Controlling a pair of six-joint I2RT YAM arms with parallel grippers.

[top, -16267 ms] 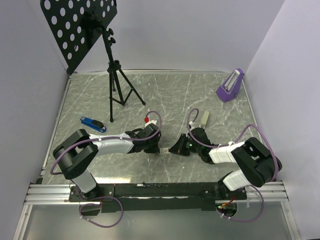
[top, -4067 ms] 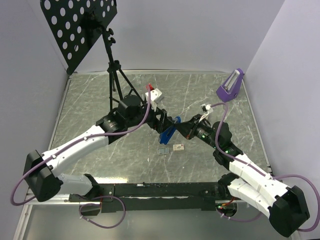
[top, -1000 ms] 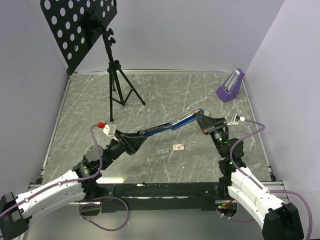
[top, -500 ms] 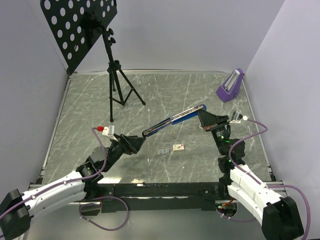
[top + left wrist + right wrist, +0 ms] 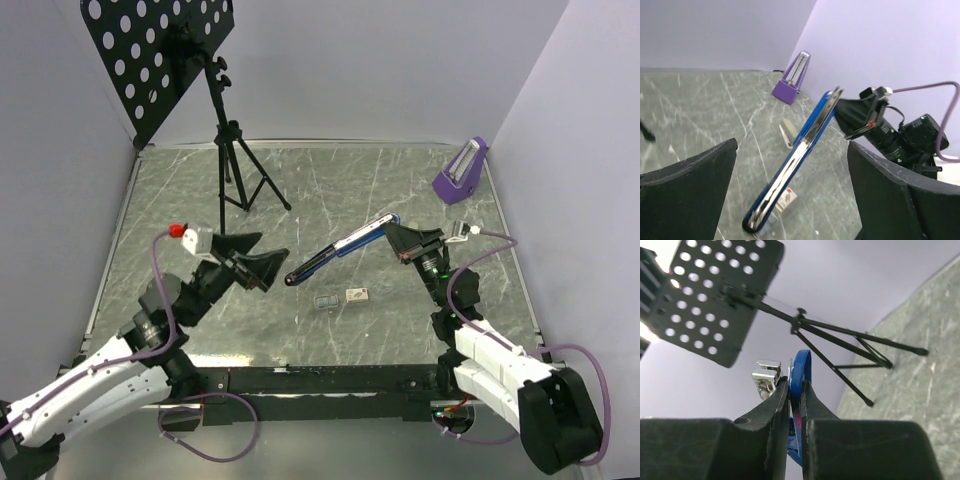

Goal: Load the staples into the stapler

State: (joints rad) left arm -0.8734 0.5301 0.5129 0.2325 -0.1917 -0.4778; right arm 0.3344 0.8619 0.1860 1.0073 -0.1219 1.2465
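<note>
Note: your right gripper (image 5: 401,238) is clamped on the rear end of the stapler (image 5: 340,248). The right wrist view shows both fingers pinching the blue body (image 5: 801,362) with no gap. The stapler is swung open into one long bar, slanting from the grip at 2 o'clock down to its free tip at 8 o'clock. The left wrist view shows the bright metal channel (image 5: 800,150) turned up, probably so the staples can drop in. Your left gripper (image 5: 268,256) is spread wide and holds nothing. It sits at 9 o'clock of the free tip, with the bar just short of its fingers (image 5: 687,197) and touching neither. This looks like an approach for the left arm to take the stapler. The staples lie on the table (image 5: 180,200) at 5 o'clock of the bar's middle. The small printed box (image 5: 357,295) has the grey tray piece (image 5: 325,301) just beside it at 9 o'clock. Neither is gripped, so loading is not yet begun. Both pieces are tiny, so expect a fiddly pinch.
</note>
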